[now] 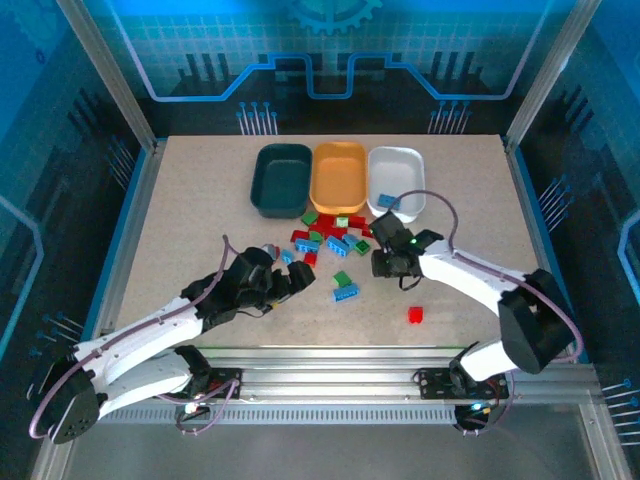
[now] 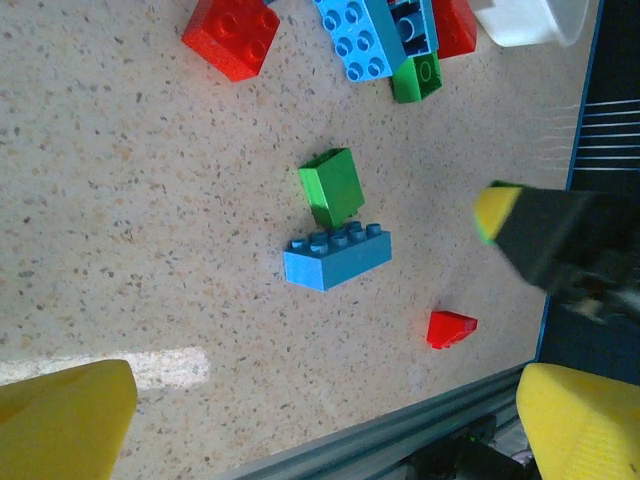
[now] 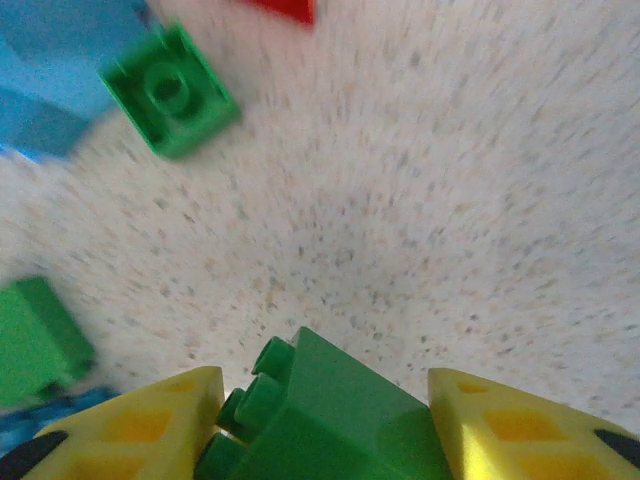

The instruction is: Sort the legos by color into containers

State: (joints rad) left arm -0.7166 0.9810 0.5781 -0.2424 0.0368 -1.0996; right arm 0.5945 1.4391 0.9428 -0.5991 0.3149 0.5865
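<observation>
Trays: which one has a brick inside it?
The white tray, rightmost of the three. A blue brick lies in it, while the dark teal tray and the orange tray hold none.

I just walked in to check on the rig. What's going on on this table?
Two arms are sorting a pile of lego bricks by colour. The right end effector holds a green brick near the pile. The left end effector hangs open beside it. One blue brick lies in the white tray; most bricks are on the table.
</observation>
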